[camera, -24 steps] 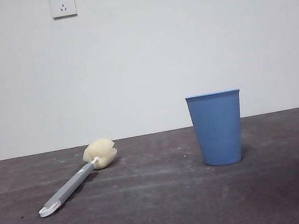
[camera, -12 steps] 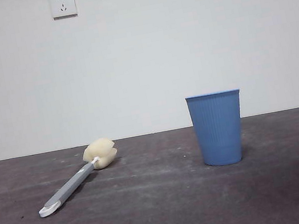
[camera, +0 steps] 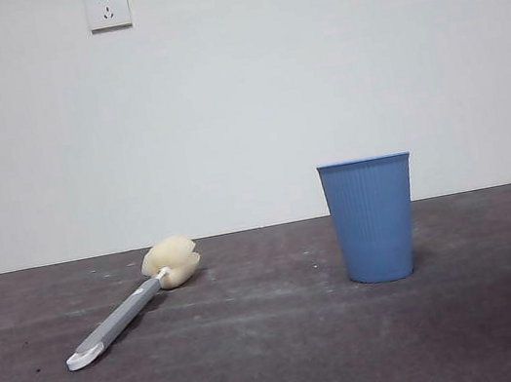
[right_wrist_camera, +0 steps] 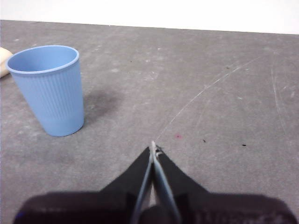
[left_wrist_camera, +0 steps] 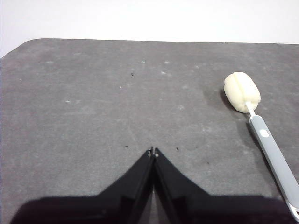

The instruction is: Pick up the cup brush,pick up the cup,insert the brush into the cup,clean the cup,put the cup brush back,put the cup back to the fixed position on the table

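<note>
Scuffed matte table (camera: 286, 364) | ribbed cup (camera: 373, 220) | sponge-headed cup brush (camera: 132, 302) | both tools closed, empty

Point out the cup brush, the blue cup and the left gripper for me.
cup brush (camera: 120, 321), front view, middle of the grey handle.
cup (camera: 373, 222), front view, ribbed blue wall.
left gripper (left_wrist_camera: 153, 151), left wrist view, where its shut jaw tips meet.
</note>
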`<state>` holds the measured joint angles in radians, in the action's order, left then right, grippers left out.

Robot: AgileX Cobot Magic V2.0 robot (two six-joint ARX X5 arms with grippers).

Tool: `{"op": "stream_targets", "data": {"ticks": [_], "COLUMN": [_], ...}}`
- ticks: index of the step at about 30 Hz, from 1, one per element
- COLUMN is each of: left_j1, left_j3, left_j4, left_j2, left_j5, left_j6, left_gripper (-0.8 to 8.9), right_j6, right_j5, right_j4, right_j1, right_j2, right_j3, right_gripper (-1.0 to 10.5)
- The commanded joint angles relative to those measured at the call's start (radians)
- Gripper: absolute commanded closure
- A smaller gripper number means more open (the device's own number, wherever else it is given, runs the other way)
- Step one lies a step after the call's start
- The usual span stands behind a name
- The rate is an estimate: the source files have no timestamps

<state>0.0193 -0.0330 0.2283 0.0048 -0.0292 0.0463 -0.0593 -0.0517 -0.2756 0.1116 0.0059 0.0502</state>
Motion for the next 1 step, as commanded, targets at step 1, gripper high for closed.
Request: {"op": "stream_targets", "data": {"ticks": [1], "left_j1": [0.001], "left_j3": [0.013], "left_j4": [-0.002], "left_j2": [-0.001], "left_j5": [0.002], "left_j6": [0.006], "left_gripper": [8.17], "right_j6": [0.01], "right_j5": [0.003], "right_j4": [0.002], "right_j1": [0.0], "right_j2": [-0.003], "right_j3": [-0.012], "right_gripper": [9.4]}}
